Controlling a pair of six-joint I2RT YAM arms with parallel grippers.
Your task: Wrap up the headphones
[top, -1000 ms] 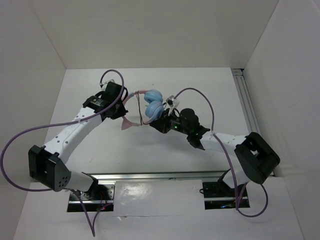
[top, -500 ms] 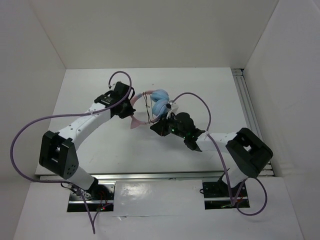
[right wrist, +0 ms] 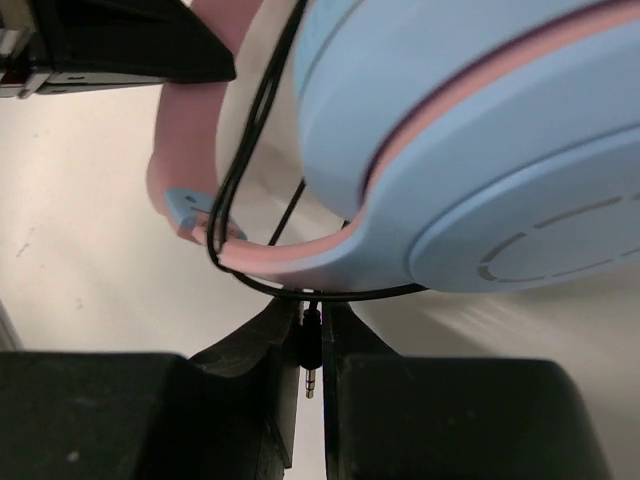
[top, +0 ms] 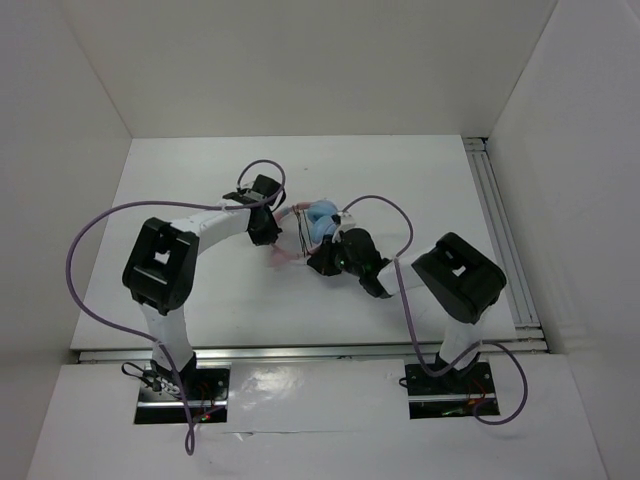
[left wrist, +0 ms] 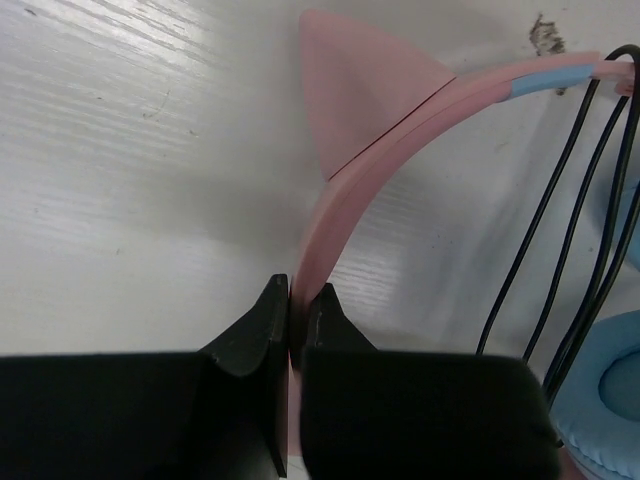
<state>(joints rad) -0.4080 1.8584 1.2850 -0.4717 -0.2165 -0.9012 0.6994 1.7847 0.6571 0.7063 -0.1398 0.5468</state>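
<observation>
Headphones (top: 318, 222) sit mid-surface, caught between my two grippers and well out from the arm bases. Nearest in the right wrist view, my right gripper (right wrist: 310, 322) is pinched together on the jack plug (right wrist: 311, 345) of the thin black cord (right wrist: 250, 130), metal tip pointing back toward the camera. Just beyond it, a light-blue ear cup (right wrist: 480, 130) with a pink seam fills the frame, and the cord runs under its lower edge and up across the pink headband (right wrist: 205, 130). In the left wrist view my left gripper (left wrist: 295, 300) is clamped on the headband (left wrist: 340, 190), both fingers tight on its thin edge. Past the grip a pink cat ear (left wrist: 360, 95) sticks out sideways, and several cord strands (left wrist: 560, 200) cross the band on the right. I can't tell whether the headphones touch the white surface (left wrist: 120, 150) or hang just above it. From overhead, left gripper (top: 270, 232) is at the headphones' left and right gripper (top: 322, 258) at their near-right edge.
</observation>
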